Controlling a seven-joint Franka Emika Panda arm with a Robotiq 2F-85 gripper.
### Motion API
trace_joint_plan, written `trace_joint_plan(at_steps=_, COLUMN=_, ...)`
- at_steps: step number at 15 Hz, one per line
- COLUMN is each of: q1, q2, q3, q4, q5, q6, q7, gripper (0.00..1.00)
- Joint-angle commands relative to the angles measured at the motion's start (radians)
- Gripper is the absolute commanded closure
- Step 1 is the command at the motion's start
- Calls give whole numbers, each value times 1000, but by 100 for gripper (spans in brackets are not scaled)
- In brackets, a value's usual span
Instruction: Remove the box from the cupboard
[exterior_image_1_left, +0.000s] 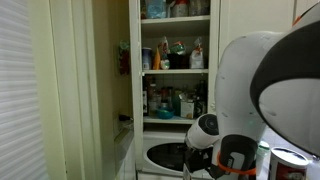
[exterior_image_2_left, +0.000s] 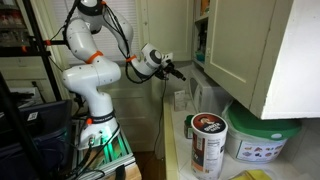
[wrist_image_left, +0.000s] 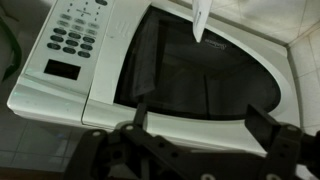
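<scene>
The white cupboard stands open, its shelves crowded with bottles and packets. A narrow orange packet stands near the left end of the middle shelf. In an exterior view only part of the cupboard's open shelves shows. My gripper is open and empty, its two dark fingers spread in front of a white microwave. It hangs below the shelves in both exterior views.
The microwave sits under the cupboard, its keypad beside the dark door. My own arm blocks the right of that view. A canister and a green-lidded tub stand on the counter.
</scene>
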Motion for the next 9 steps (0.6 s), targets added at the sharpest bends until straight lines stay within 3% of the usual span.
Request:
trace_joint_plan(at_steps=1, q1=0, q2=0, q3=-2, q4=1, q5=0, q6=0, q7=-1, gripper=0)
trace_joint_plan(at_steps=9, q1=0, q2=0, q3=-9, q4=9, q5=0, q6=0, q7=-6, gripper=0)
